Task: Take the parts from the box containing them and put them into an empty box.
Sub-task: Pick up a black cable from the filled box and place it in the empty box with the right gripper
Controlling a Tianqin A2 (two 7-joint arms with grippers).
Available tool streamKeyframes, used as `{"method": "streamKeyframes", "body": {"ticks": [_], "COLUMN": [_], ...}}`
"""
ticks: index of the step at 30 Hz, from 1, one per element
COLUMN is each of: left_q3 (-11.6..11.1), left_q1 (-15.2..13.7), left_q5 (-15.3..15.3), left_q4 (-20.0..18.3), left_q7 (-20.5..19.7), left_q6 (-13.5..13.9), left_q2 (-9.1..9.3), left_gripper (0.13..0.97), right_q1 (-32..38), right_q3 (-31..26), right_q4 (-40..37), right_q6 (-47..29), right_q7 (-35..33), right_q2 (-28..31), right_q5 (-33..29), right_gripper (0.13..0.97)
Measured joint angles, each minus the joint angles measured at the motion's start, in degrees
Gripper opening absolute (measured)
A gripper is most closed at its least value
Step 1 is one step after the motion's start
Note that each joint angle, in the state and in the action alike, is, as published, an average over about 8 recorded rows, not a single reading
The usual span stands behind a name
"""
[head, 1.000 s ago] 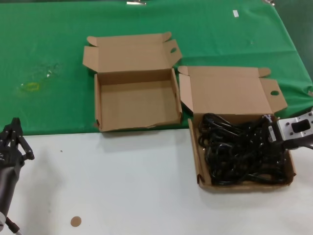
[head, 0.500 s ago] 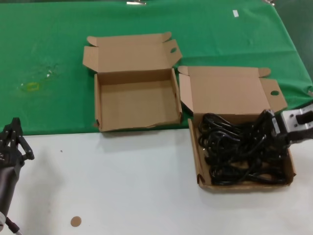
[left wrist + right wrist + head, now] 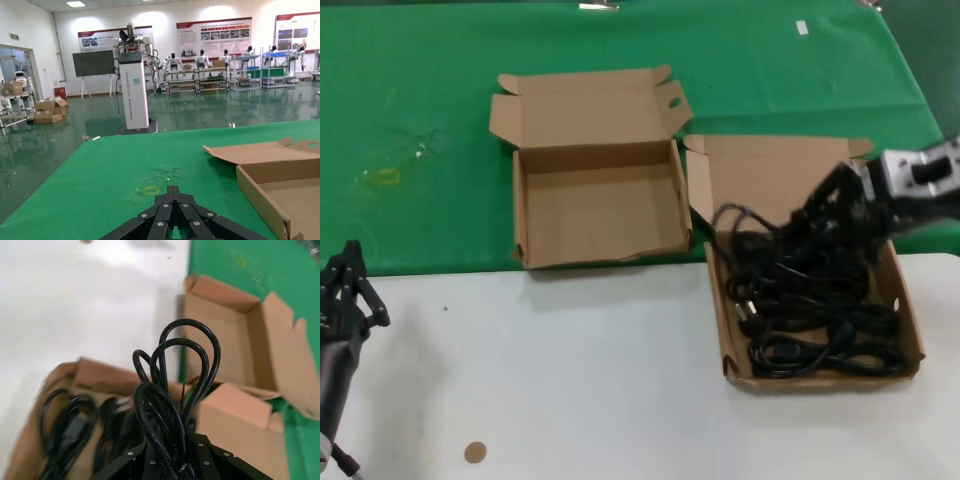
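Black coiled cables [image 3: 810, 310] piled in the straight-rimmed right carton [image 3: 912, 330], one bundle [image 3: 790, 235] lifted above the heap; ragged-rimmed left carton [image 3: 520, 215] open, bare inside

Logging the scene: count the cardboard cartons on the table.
2. The empty carton sits on the green cloth, left of the cable-filled carton, where the right gripper lifts a cable bundle. None appears hidden.

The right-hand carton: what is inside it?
Black power cables fill the carton; the right gripper lifts one coiled bundle above them. The carton floor beneath is mostly hidden.
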Motion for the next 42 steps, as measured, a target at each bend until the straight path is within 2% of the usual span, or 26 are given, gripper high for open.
{"method": "streamKeyframes", "body": {"ticks": [13, 25, 34, 42], "left_q3": [0.0, 0.0, 0.0, 0.0], "left_q1": [0.0, 0.0, 0.0, 0.0], "left_q5": [0.0, 0.0, 0.0, 0.0], "left_q4": [0.0, 0.0, 0.0, 0.0], "left_q7": [0.0, 0.0, 0.0, 0.0], "left_q6": [0.0, 0.0, 0.0, 0.0], "left_q2": [0.00, 0.00, 0.00, 0.00], "left_gripper": [0.144, 0.144, 0.144, 0.144], "right_q1": [8.7, 13.3, 15.7, 17.3], "right_q3": [-2.8, -5.3, -6.3, -6.1], "right_q4": [-8.5, -18.3, -27.7, -35.3], "right_q6": [4.3, 10.2, 14.4, 17.7], "right_q7": [1.2, 0.5, -2.6, -6.1], "right_q2": [-12.1, -23.8, -30.0, -33.4], "right_q5": [-2.8, -4.8, -5.4, -5.3], "right_gripper": [0.220, 0.220, 0.220, 0.220]}}
